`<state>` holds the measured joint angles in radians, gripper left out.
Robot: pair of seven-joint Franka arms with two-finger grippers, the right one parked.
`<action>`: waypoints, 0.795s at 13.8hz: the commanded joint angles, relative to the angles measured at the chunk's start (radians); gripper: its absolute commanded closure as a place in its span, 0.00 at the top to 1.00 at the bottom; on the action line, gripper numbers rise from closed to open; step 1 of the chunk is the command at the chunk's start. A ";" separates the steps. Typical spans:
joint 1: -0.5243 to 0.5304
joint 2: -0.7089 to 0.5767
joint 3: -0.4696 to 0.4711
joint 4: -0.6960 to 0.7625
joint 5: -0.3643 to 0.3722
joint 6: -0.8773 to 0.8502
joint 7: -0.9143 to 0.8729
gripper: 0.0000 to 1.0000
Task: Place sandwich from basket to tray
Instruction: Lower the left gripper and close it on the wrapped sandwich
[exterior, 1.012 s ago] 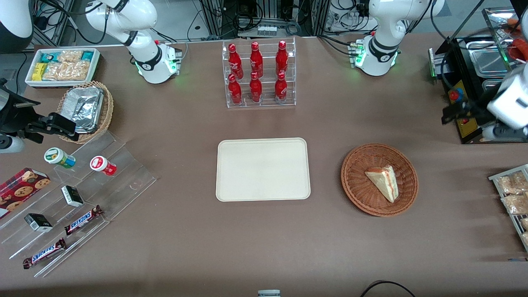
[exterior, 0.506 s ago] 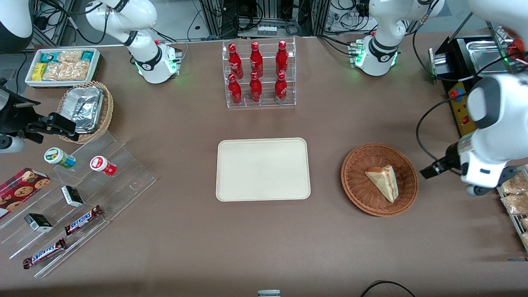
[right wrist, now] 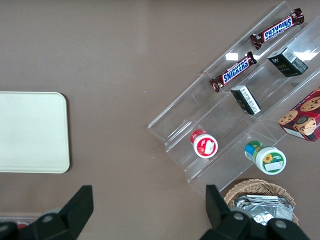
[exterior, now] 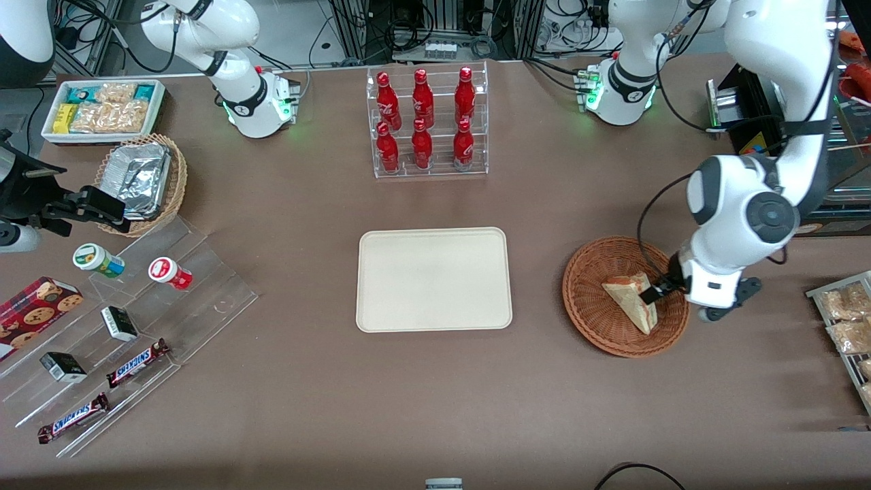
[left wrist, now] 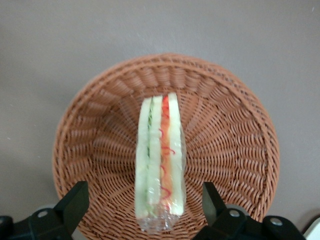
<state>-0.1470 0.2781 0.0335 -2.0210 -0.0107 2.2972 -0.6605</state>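
The sandwich (exterior: 629, 299), a plastic-wrapped wedge of pale bread with a red-orange and green filling stripe, lies in the reddish-brown wicker basket (exterior: 592, 292). In the left wrist view the sandwich (left wrist: 161, 160) lies in the middle of the basket (left wrist: 225, 120). My left gripper (exterior: 656, 291) hangs over the basket's edge toward the working arm's end, above the sandwich's thick end. Its fingers (left wrist: 74, 202) are open, above the sandwich and apart from it. The cream-white tray (exterior: 433, 279) lies at the table's middle, beside the basket.
A clear rack of red bottles (exterior: 427, 122) stands farther from the front camera than the tray. A wire rack of packaged snacks (exterior: 847, 320) lies at the working arm's end. A tan basket with foil containers (exterior: 141, 180), clear tiered shelves with snacks (exterior: 122, 327) and a white snack box (exterior: 102, 109) lie toward the parked arm's end.
My left arm has swung in from the working arm's end of the table and come down over the basket. The open gripper is now well above the sandwich. The sandwich and basket have not moved.
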 commanded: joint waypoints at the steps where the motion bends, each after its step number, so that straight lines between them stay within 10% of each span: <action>1: -0.017 0.007 0.009 -0.033 -0.002 0.051 -0.031 1.00; 8: -0.019 0.053 0.009 -0.105 -0.006 0.214 -0.086 0.96; 11: -0.026 0.064 0.003 -0.087 -0.006 0.200 -0.145 0.02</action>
<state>-0.1556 0.3362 0.0329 -2.1244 -0.0116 2.4957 -0.7607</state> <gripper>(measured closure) 0.119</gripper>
